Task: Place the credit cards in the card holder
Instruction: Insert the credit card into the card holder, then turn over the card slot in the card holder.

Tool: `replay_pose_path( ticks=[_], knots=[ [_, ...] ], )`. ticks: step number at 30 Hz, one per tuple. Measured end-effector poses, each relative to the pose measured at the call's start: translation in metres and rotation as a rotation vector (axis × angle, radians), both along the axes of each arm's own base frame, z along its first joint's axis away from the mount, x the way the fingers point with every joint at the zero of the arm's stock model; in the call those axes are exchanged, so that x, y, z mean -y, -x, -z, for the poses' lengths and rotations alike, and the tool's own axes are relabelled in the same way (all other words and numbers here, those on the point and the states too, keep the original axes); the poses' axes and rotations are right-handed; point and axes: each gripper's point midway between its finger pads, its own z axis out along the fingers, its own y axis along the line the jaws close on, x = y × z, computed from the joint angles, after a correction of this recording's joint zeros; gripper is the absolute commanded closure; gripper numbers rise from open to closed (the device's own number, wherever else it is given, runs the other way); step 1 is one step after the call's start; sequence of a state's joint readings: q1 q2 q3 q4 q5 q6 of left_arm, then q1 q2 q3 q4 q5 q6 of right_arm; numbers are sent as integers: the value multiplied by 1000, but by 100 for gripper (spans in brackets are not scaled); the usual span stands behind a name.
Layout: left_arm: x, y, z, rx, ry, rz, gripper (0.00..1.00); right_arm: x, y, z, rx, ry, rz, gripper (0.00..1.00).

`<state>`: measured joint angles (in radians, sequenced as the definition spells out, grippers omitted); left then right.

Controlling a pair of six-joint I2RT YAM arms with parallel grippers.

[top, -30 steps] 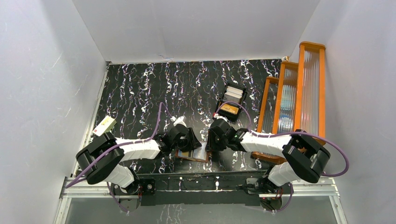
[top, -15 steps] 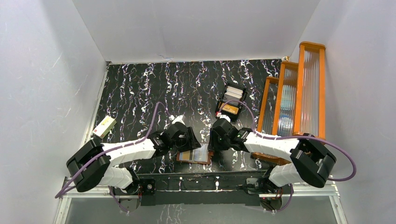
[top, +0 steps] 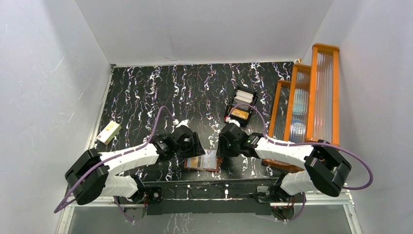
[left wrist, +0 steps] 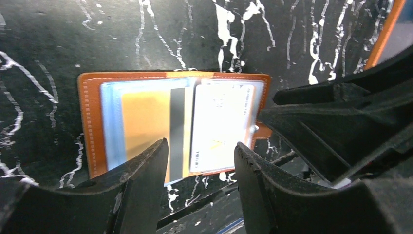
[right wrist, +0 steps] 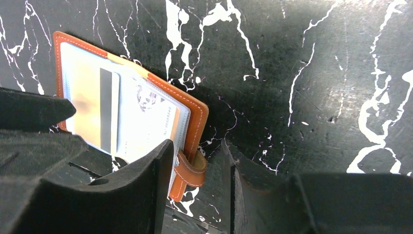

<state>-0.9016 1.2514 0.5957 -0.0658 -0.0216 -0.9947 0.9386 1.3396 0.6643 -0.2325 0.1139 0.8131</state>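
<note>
The card holder (top: 203, 161) is hemmed closely by the left gripper (top: 195, 152) and right gripper (top: 221, 153), with only a narrow gap between them. Bare table (top: 146, 92) lies open beyond. Black tray (top: 241, 106) and orange racks (top: 302, 97) obstruct the right side; cream box (top: 108, 131) sits by the left wall.

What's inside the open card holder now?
The card holder shows a yellow card with a dark stripe and a white card in clear pockets. Anything behind them is hidden.
</note>
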Motion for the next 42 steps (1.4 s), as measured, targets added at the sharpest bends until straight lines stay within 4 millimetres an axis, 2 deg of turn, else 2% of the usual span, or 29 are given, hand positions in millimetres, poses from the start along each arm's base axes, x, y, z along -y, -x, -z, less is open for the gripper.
replay_pose_path(
  ticks=[5,9,13,17,19,23,26,31,36,42],
  knots=[
    [-16,-5,5,-19,-61,-24,48,-5,2,-4,2,-8,-12,46],
    [-29,-9,8,-42,-82,-47,48,-11,-2,-13,25,-6,-13,50],
    [-35,-10,2,-46,-67,-55,48,-18,-7,-27,58,0,-11,55],
    [-40,-12,-2,-51,-55,-66,48,-33,-7,-44,91,-21,-36,59],
    [-43,-12,-3,-60,-52,-71,48,-39,-5,-45,94,-26,-50,61],
    [-51,-8,5,-93,-62,-80,48,-46,0,-26,61,5,-81,65],
    [-58,-1,14,-124,-73,-84,48,-44,2,-7,31,54,-90,72],
    [-61,6,22,-162,-62,-72,45,-38,5,10,17,90,-100,78],
    [-55,8,24,-171,9,-43,48,-42,2,13,36,54,-91,78],
    [-48,16,27,-154,134,-5,62,-44,1,13,54,12,-80,78]
  ],
)
